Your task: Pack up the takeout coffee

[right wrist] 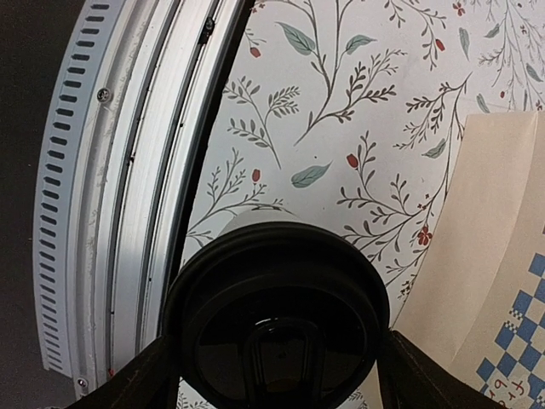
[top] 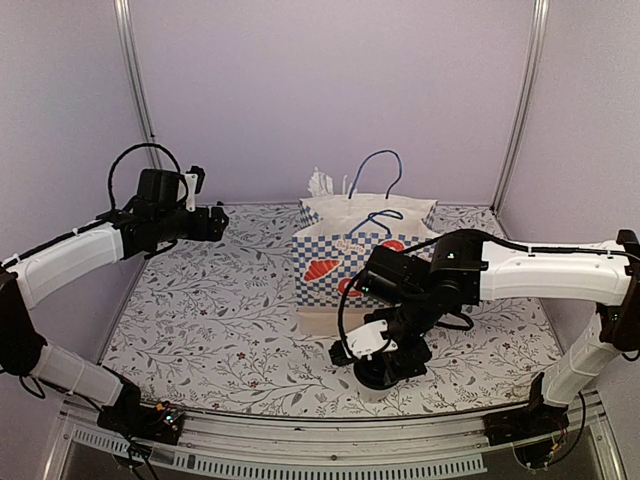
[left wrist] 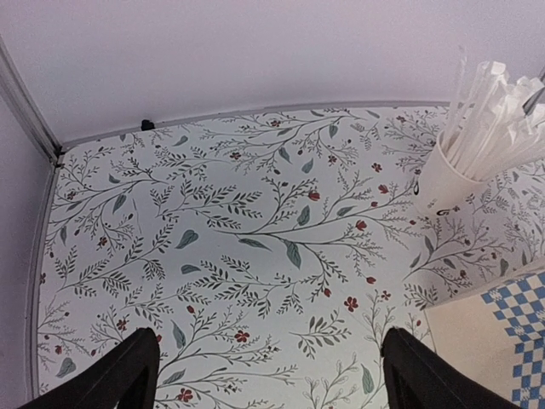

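The takeout coffee (top: 376, 380), a white cup with a round black lid (right wrist: 277, 324), stands upright on the floral table near its front edge. My right gripper (top: 385, 362) is over it. In the right wrist view the right gripper (right wrist: 277, 368) is still open, with a finger on each side of the lid. The cup's lettering is hidden. My left gripper (top: 222, 222) hovers open and empty at the back left, far from the cup. In its own view the left gripper (left wrist: 268, 375) has only bare tablecloth between the fingers.
A blue-checked paper bag (top: 360, 265) with blue handles stands open just behind the coffee; its side shows in the right wrist view (right wrist: 502, 256). A white cup of wrapped straws (left wrist: 451, 170) stands behind the bag. The table's metal front rail (right wrist: 111, 213) runs right beside the coffee.
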